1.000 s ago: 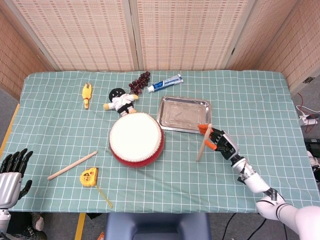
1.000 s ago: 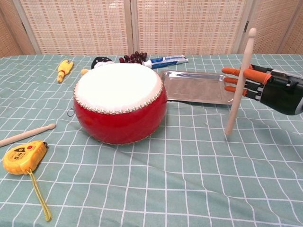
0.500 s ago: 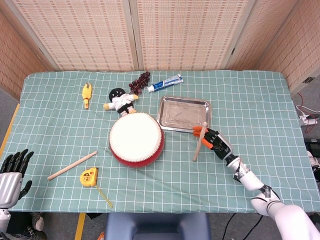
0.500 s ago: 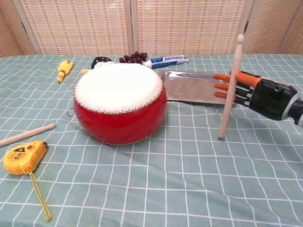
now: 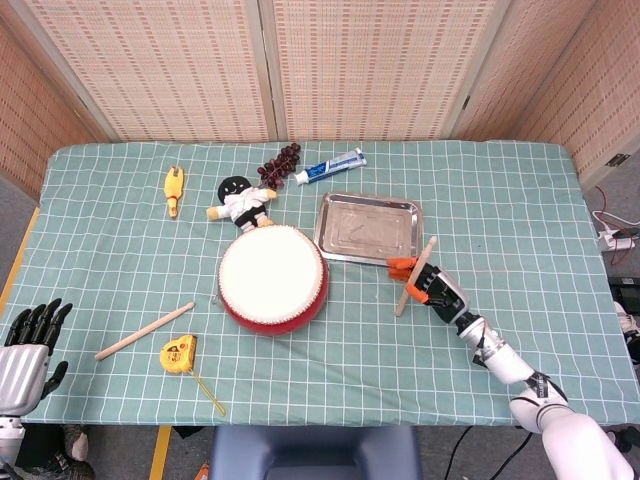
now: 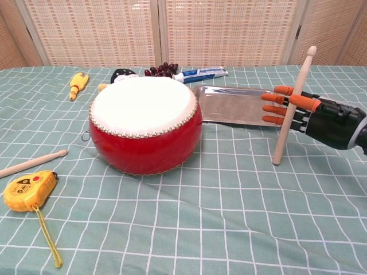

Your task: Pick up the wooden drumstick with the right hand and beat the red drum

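The red drum (image 5: 272, 279) (image 6: 145, 124) with its white skin stands mid-table. To its right, my right hand (image 5: 436, 286) (image 6: 312, 114), black with orange fingertips, holds a wooden drumstick (image 5: 414, 277) (image 6: 293, 106) nearly upright, its lower end on or just above the cloth and its tip leaning to the right, away from the drum. A second wooden drumstick (image 5: 145, 331) (image 6: 31, 163) lies on the cloth left of the drum. My left hand (image 5: 25, 347) hangs off the table's front left corner, fingers apart, holding nothing.
A metal tray (image 5: 368, 228) (image 6: 238, 106) lies just behind the right hand. A yellow tape measure (image 5: 180, 354) (image 6: 27, 190) sits front left. A doll (image 5: 241, 201), grapes (image 5: 280, 162), toothpaste (image 5: 331, 166) and a yellow toy (image 5: 174, 189) lie behind the drum.
The right hand swung the drumstick left toward the drum, then back right; its tip now leans right. Nothing else has moved.
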Tool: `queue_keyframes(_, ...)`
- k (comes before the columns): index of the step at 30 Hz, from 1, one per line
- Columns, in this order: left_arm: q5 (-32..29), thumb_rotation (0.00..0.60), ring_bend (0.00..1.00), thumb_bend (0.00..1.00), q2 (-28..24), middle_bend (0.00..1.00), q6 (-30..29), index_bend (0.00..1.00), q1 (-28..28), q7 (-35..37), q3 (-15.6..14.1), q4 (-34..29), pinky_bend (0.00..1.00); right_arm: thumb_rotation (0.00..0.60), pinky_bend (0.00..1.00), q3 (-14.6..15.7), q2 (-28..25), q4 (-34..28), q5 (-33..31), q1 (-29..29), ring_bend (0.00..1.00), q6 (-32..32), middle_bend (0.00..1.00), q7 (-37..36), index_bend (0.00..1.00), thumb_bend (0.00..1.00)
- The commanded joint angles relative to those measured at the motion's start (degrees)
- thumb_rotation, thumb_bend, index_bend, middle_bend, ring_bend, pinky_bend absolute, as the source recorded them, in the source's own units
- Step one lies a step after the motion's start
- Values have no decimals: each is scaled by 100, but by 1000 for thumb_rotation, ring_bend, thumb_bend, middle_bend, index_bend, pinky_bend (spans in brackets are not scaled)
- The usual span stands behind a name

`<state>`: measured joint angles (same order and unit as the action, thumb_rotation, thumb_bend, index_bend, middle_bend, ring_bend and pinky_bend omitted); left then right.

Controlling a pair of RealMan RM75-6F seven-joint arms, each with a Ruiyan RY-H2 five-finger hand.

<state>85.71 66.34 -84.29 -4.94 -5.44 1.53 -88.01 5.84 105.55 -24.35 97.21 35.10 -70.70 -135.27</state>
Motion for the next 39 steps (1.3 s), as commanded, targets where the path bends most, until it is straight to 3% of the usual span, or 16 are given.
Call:
queue_keyframes(1, -17, 600, 0, 299, 6, 0, -13, 0, 11, 9, 5, 9, 0, 600, 211, 83, 8, 22, 52, -51, 237, -63, 254, 135, 388, 342)
queue_keyframes(16, 3, 600, 0, 301, 0, 0, -49, 0, 44, 33, -22, 10, 0, 600, 264, 237, -70, -208, 116, -167, 278, -331, 295, 674, 458, 157)
queue_keyframes(39, -58, 600, 0, 301, 50, 0, -1, 0, 73, 162, -38, 150, 0, 600, 319, 349, 169, -134, 104, 24, 332, 167, 344, 890, 551, 150)
